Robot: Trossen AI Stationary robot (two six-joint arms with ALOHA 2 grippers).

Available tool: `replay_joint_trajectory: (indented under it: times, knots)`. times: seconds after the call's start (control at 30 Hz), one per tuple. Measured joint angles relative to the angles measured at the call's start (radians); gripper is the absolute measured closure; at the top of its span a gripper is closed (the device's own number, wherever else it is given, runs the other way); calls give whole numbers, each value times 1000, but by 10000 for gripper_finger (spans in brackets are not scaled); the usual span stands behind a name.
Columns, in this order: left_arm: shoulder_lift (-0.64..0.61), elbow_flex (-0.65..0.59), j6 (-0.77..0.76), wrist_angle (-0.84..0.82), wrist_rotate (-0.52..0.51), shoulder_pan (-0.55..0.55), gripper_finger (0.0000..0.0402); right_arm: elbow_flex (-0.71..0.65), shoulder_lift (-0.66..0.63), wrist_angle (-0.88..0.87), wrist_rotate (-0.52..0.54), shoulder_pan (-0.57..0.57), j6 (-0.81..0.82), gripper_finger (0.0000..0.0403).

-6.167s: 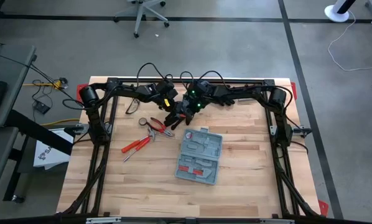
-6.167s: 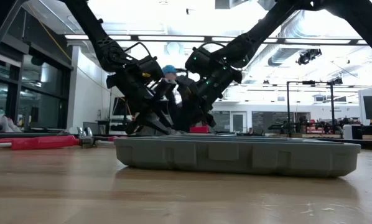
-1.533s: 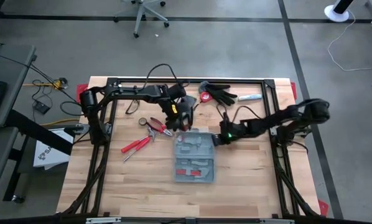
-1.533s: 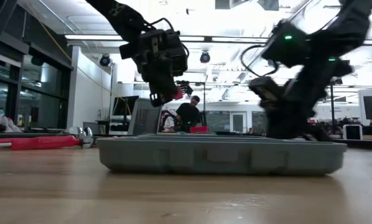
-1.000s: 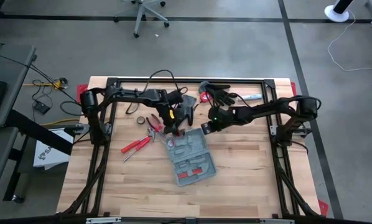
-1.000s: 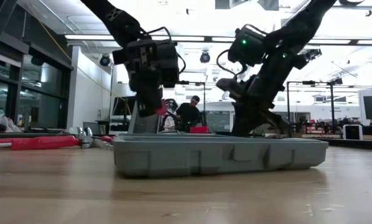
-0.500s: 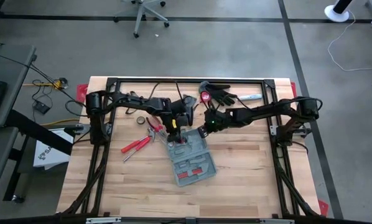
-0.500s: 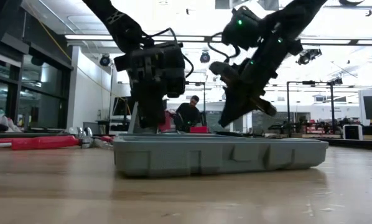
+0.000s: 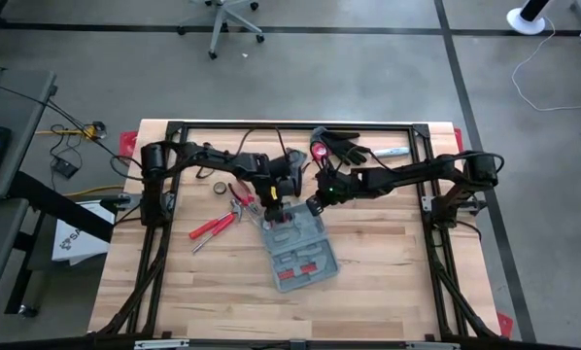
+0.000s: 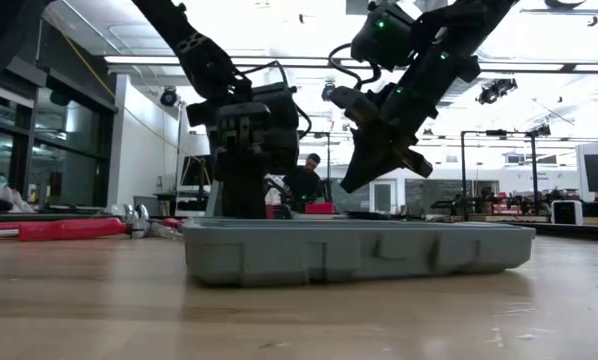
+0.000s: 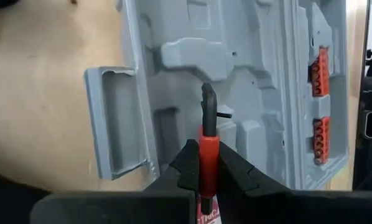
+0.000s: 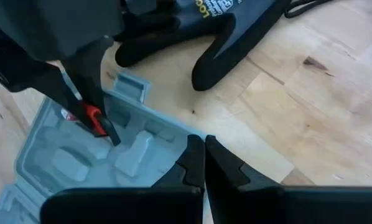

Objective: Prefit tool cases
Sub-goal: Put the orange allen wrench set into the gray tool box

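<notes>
So right now you're holding a small red-and-black tool (image 11: 208,143) in the left gripper (image 11: 204,171), jaws pinched tight on the red shank with the black tip sticking out ahead, and you're hovering it straight over the far end of the open tool case (image 9: 296,244). The case is sitting roughly mid-table, skewed a bit, its latch tab (image 11: 119,121) at the far-end edge and the orange bit strips (image 11: 319,93) already seated along one side. The step in hand looks like dropping that tool into its moulded pocket, so you're wanting to be lining the shank up with the long axis of the recess before going down, not after; from the left wrist view the tip is pointing at the raised ridges between pockets, and I can't tell for sure which recess is the right one, so go slow. Keep it coming down flat-ish so the tip doesn't catch a ridge and lever the case. The right gripper (image 12: 203,163) is fully closed with nothing in it, hanging just above the case's far right corner, near the black gloves (image 9: 341,148). I'd be using it to steady that edge, because the light plastic case will probably skid on the wooden table (image 9: 388,282). The pliers (image 9: 216,225) are lying loose to the left, jaws right beside the case's far left corner.
</notes>
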Motion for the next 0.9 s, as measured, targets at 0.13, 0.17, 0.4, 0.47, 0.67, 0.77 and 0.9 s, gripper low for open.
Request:
replay_joint_trajectory:
  times: [0.13,0.17,0.4,0.47,0.67,0.77,0.9]
  knots:
    - [6,1,-7,4,-5,-5,388,0,0,-1,0,0,0,403]
    - [6,1,-8,7,-6,-4,385,0,0,-1,0,0,0,403]
    - [5,42,-7,14,-33,2,335,0,0,-1,-3,0,-19,403]
    - [4,57,-7,21,-33,2,332,0,1,-1,-3,0,-19,403]
    - [4,70,-7,42,-29,1,329,0,1,1,-4,0,-27,403]
    - [4,70,-6,27,-28,1,328,0,1,1,-4,0,-27,403]
    - [4,70,2,5,-29,1,327,0,1,1,-3,0,-27,403]
